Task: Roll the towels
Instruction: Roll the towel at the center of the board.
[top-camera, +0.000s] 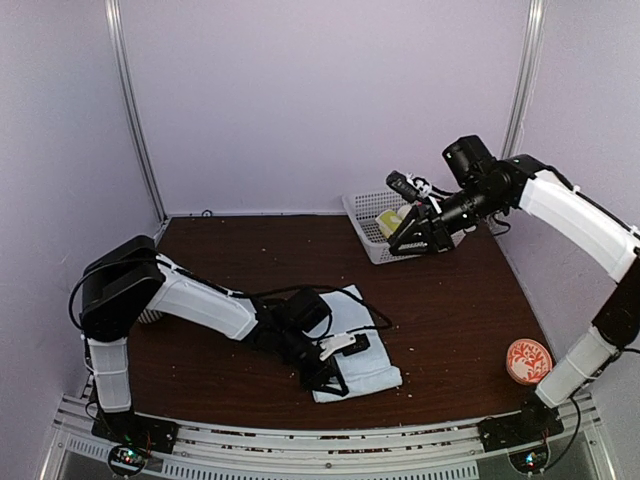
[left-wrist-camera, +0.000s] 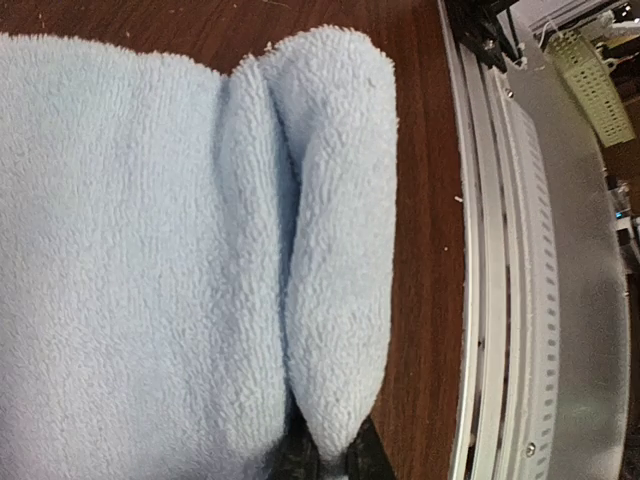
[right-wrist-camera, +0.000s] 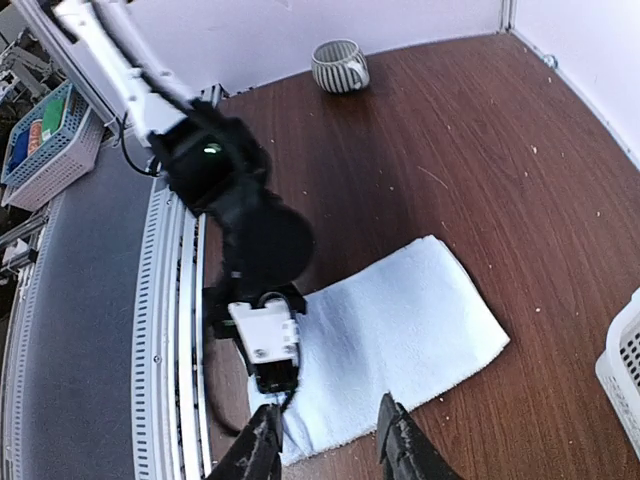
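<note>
The pale blue towel (top-camera: 375, 372) lies flat on the brown table near its front edge. My left gripper (top-camera: 335, 375) is low at the towel's near end. In the left wrist view the left gripper (left-wrist-camera: 330, 452) is shut on a raised fold of the blue towel (left-wrist-camera: 330, 250). My right gripper (top-camera: 415, 235) hangs high by the white basket (top-camera: 362, 215), open and empty. A yellow-green towel (top-camera: 388, 221) lies in that basket. In the right wrist view the right gripper (right-wrist-camera: 330, 450) is well above the blue towel (right-wrist-camera: 410, 330).
A round red-and-white patterned object (top-camera: 528, 360) sits at the front right of the table. A striped cup (right-wrist-camera: 340, 65) stands at the table's left side. The metal rail (left-wrist-camera: 530, 300) runs along the front edge, close to the towel's fold.
</note>
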